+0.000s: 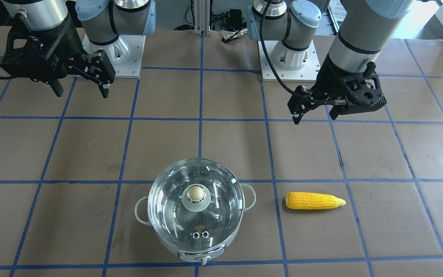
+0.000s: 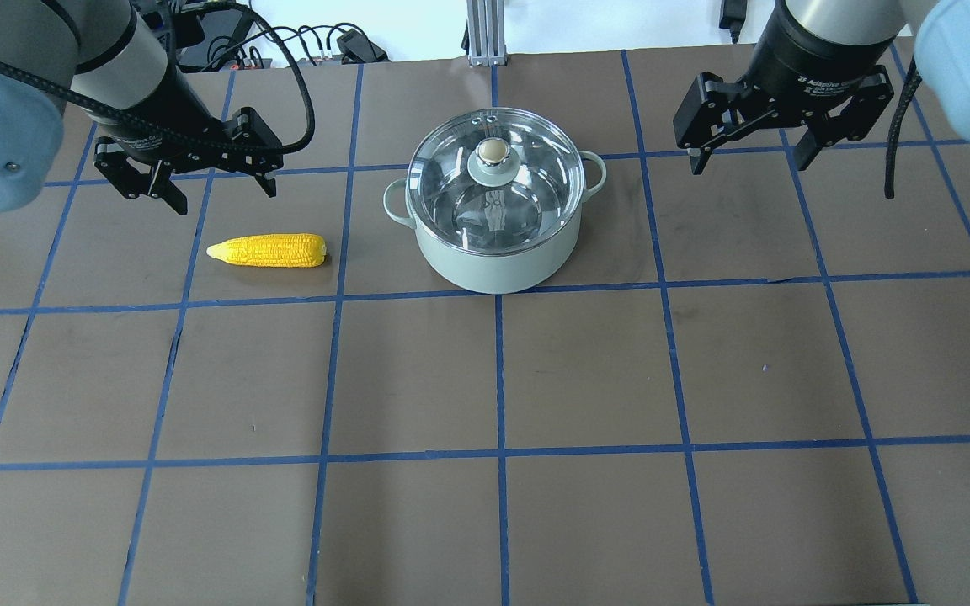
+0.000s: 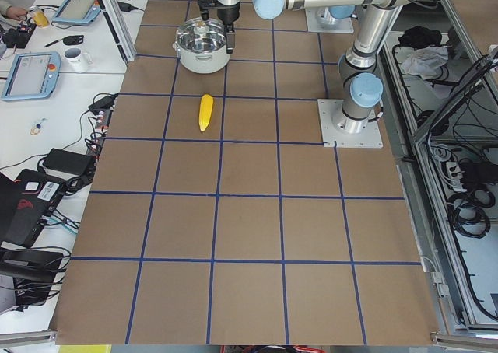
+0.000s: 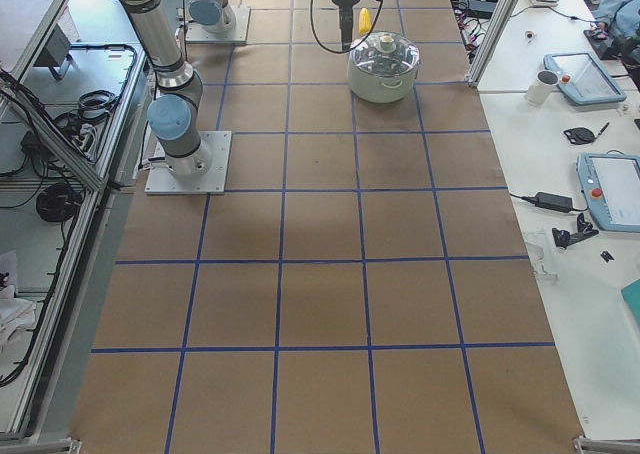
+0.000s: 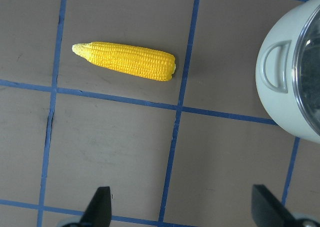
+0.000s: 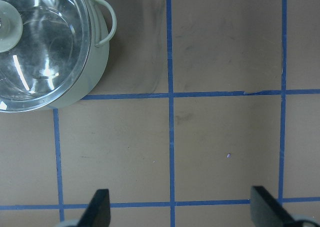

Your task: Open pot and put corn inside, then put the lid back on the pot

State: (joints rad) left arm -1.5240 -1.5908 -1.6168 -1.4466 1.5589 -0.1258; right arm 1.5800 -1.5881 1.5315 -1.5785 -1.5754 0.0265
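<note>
The mint-green pot (image 2: pixel 493 261) stands at the far middle of the table with the glass lid (image 2: pixel 535 168) closed on it, cream knob (image 2: pixel 492 151) on top. The yellow corn (image 2: pixel 270 250) lies flat to the pot's left, pointed tip away from the pot. My left gripper (image 2: pixel 224 195) is open and empty, hovering on the near side of the corn; the left wrist view shows the corn (image 5: pixel 127 61) ahead of its fingers (image 5: pixel 100 207). My right gripper (image 2: pixel 748 164) is open and empty, hovering to the right of the pot; the right wrist view shows the lid (image 6: pixel 45 47).
Brown paper with a blue tape grid covers the table (image 2: pixel 502 379). Both arm bases (image 1: pixel 287 57) stand at the robot's edge. Side benches with tablets (image 4: pixel 615 189) and a mug (image 4: pixel 545 86) lie beyond the table's far edge.
</note>
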